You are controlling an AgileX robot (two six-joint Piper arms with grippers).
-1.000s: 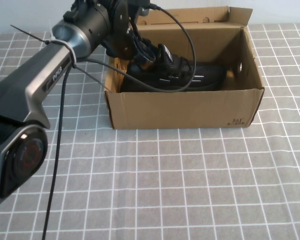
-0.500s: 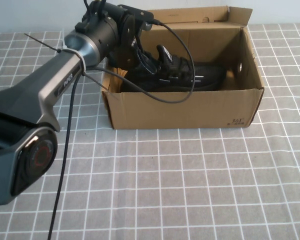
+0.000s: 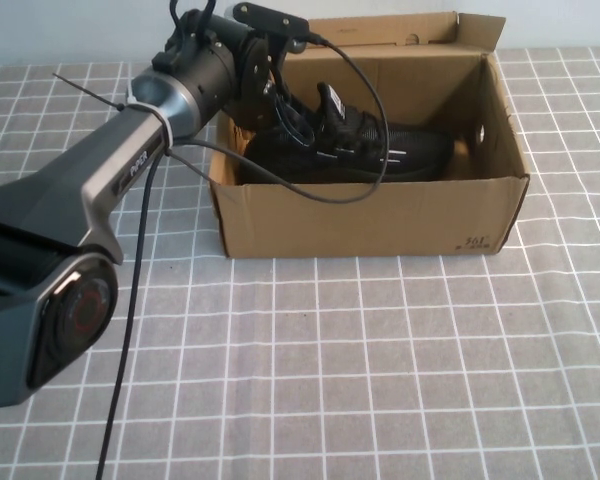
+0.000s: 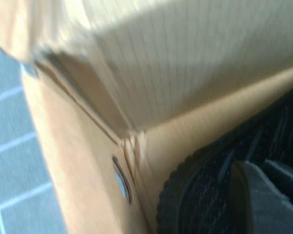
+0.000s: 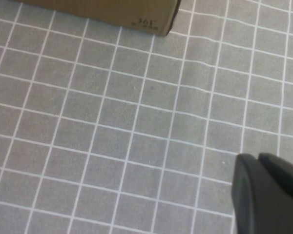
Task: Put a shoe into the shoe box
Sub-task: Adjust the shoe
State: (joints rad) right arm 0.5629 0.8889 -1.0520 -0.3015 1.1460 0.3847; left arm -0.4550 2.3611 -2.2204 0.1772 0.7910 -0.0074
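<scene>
Shoe (image 3: pixel 355 150) inside shoe box (image 3: pixel 380 215); left end effector (image 3: pixel 280 110) at heel, grip unclear. Right end effector (image 5: pixel 266 195) above table, apparently pressed together.

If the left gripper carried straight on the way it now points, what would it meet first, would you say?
Most likely the shoe: the left gripper reaches down into the shoe box at the shoe's heel end, though depth is unclear. The right gripper hangs over bare table.

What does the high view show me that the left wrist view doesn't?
Only the high view shows the left arm reaching into the shoe box, the left gripper at the shoe's heel end, and the box's printed front corner. Only the left wrist view shows an inside box corner and the shoe's knit close up. Both show box and shoe. The right gripper appears only in the right wrist view, above the table.
</scene>
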